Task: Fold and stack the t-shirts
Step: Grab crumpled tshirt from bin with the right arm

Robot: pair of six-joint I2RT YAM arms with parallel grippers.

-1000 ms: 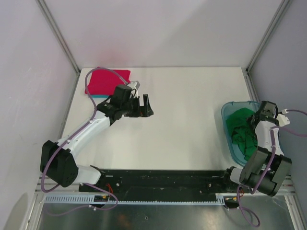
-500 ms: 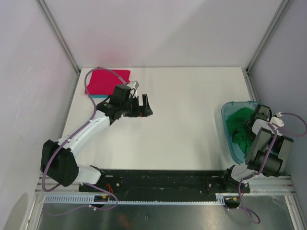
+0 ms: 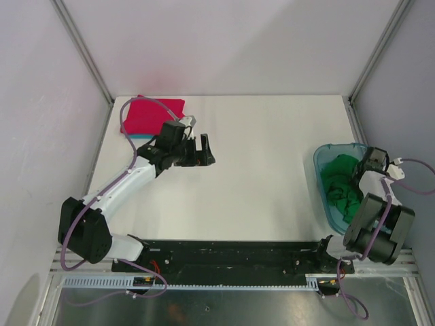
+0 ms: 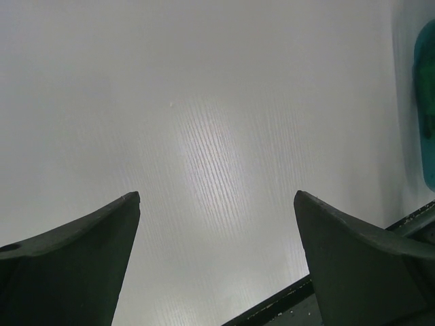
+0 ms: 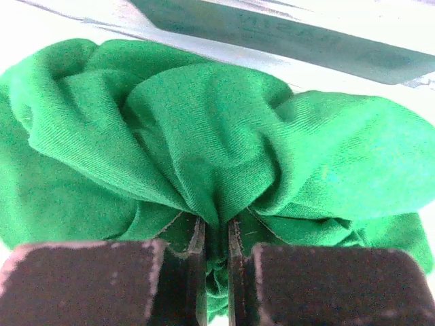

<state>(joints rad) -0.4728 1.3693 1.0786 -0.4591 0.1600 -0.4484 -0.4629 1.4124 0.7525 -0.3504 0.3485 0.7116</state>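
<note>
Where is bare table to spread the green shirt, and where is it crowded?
Bare: the middle of the table, between the open left gripper and the bin, up to the far edge. Crowded: the far-left corner with the magenta t-shirt, and the bin, where the right gripper pinches the green t-shirt.

right pincer (image 5: 216,234) | shifted over green t-shirt (image 5: 204,129) (elbow dropped toward base) | left pincer (image 3: 202,153) | edged slightly left

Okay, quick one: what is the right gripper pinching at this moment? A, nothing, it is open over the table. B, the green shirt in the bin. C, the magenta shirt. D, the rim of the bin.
B: the right wrist view shows the right gripper closed on a bunched fold of the green shirt, which lies in the bin.
</note>
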